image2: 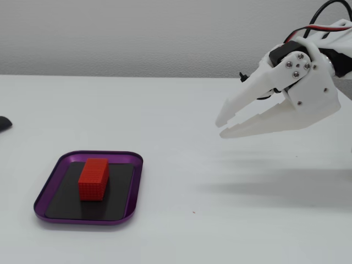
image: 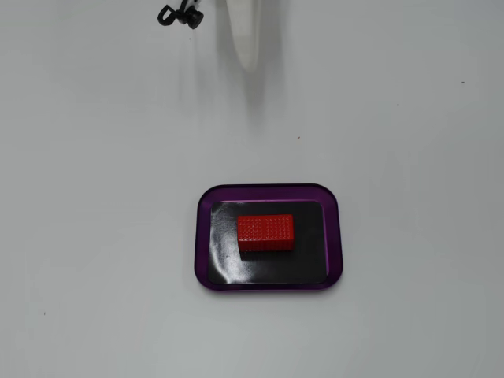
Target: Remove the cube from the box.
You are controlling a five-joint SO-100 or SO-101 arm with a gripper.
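The red cube [image: 265, 232] lies flat near the middle of the box [image: 203, 236], a purple-rimmed tray with a black floor; in the other fixed view the cube [image2: 93, 178] and box [image2: 135, 187] sit at the lower left. My white gripper [image2: 220, 128] hovers above the table far to the right of the box, its fingers close together with nothing between them. Only its pale tip [image: 250, 63] and a small black part enter the top of the top-down fixed view, well away from the box.
A small black part of my gripper shows at the top edge. A dark thing [image2: 3, 122] shows at the left edge. White tabletop surrounds the box on all sides.
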